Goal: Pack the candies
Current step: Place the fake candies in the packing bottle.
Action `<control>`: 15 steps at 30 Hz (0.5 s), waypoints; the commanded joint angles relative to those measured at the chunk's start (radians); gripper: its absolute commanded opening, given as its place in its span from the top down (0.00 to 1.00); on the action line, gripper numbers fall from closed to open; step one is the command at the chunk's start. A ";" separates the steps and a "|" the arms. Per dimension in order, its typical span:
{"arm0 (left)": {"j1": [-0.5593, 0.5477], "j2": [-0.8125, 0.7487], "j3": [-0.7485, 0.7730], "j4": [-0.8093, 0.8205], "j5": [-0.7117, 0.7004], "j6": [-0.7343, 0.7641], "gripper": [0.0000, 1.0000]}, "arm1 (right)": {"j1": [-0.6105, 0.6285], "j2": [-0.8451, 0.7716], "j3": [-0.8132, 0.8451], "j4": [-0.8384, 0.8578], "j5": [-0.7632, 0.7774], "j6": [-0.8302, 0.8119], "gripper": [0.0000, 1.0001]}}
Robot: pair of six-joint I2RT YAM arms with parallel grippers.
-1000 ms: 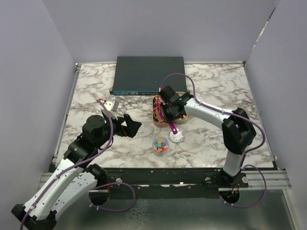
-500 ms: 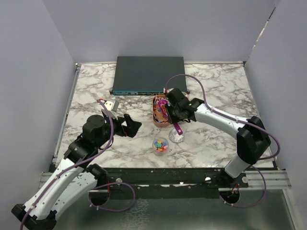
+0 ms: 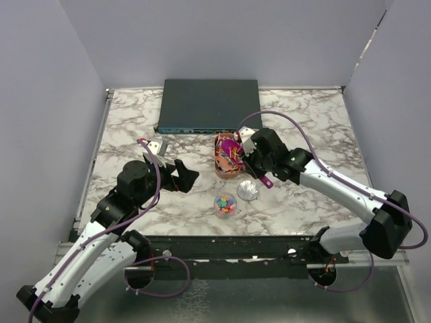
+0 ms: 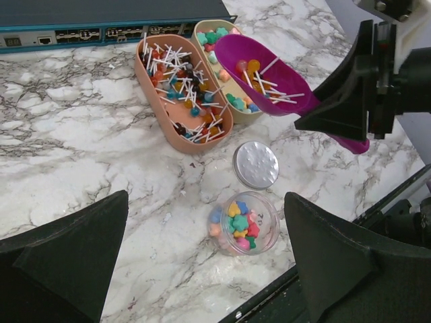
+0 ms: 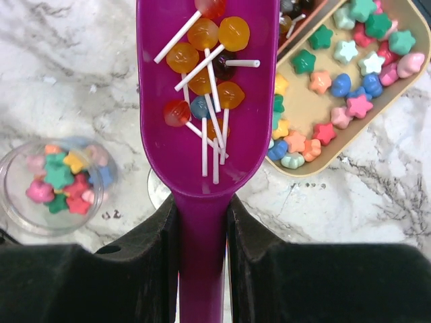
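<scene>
My right gripper is shut on the handle of the purple scoop, which holds several small lollipops with white sticks. In the top view the scoop hangs over the two trays, with the right gripper hiding the beige one. Star-shaped pastel candies lie in the beige tray. More of them fill the small clear jar, whose silver lid lies beside it. My left gripper is open, hovering left of the jar and holding nothing.
A pink tray of lollipops lies against the beige tray. A dark network switch sits at the back of the marble table. The table's front rail runs just below the jar. Grey walls stand on three sides.
My right gripper has risen and moved slightly right, lifting the scoop out of the tray with lollipops in it. The left arm has not moved.
</scene>
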 commanded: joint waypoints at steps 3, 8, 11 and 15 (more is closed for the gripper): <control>0.006 0.000 0.006 0.005 -0.010 0.004 0.01 | 0.006 -0.077 0.009 -0.157 -0.206 -0.243 0.99; 0.006 -0.001 0.007 0.005 -0.007 0.004 0.01 | 0.008 -0.109 0.023 -0.291 -0.316 -0.356 0.99; 0.006 -0.004 0.007 0.005 -0.008 0.004 0.01 | 0.013 -0.134 0.025 -0.347 -0.382 -0.410 0.99; 0.006 -0.006 0.006 0.004 -0.007 0.006 0.01 | 0.034 -0.132 0.035 -0.421 -0.396 -0.436 0.99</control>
